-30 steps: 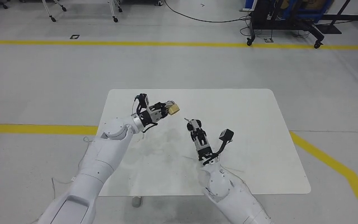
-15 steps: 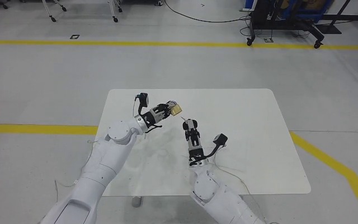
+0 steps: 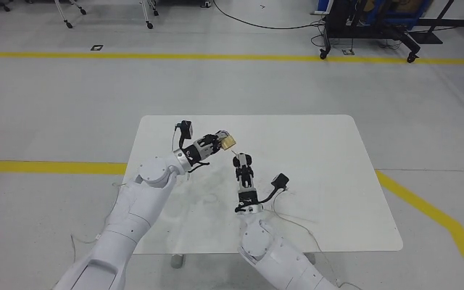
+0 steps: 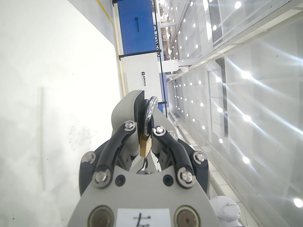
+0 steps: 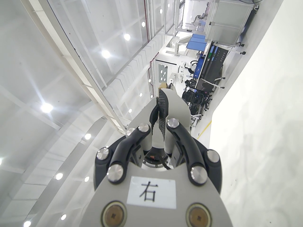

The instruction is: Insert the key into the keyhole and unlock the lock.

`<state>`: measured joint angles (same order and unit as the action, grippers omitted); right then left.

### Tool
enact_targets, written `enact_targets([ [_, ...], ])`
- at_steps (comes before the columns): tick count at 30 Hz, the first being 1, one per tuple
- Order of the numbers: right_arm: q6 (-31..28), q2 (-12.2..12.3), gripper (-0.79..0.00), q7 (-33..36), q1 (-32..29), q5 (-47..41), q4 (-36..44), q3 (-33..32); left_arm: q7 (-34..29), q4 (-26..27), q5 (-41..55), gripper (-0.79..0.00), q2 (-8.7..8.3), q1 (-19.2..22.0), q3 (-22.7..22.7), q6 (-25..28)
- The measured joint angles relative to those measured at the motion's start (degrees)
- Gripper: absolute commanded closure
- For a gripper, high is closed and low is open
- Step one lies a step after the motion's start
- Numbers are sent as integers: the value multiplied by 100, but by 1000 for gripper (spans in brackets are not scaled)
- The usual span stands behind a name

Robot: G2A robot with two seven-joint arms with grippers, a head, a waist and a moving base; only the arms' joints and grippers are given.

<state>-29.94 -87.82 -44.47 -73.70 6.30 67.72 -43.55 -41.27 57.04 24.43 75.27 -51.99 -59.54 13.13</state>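
Left end effector (image 3: 219, 138) clamps the lock (image 3: 227, 141) up high. Right end effector (image 3: 239, 157), at its 5 o'clock, pinches what looks like the key (image 5: 153, 116), ready to poke in.

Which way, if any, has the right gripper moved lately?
Yes. The right gripper, holding the key, slid left over the white table, away from its right edge, toward the lock in the left gripper.

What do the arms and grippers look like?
Left arm and right arm: glossy white rounded shells, black wrist cameras on black cables. Left gripper and right gripper: pale grey bodies, black curved linkages with silver pins, black ribbed pads, each a white label with a black character.
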Motion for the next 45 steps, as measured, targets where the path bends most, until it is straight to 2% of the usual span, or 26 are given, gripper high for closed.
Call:
enact_targets([
  [12,185,-266,0,-362,148,233,-310,-24,-101,-31,-21,0,27,25,-3,-67],
  [25,184,-458,0,-289,192,283,-516,-170,-139,-51,-53,0,49,19,-27,-70],
  [45,258,-689,0,-405,146,935,-761,-298,-411,-106,-125,0,80,71,-11,-98],
])
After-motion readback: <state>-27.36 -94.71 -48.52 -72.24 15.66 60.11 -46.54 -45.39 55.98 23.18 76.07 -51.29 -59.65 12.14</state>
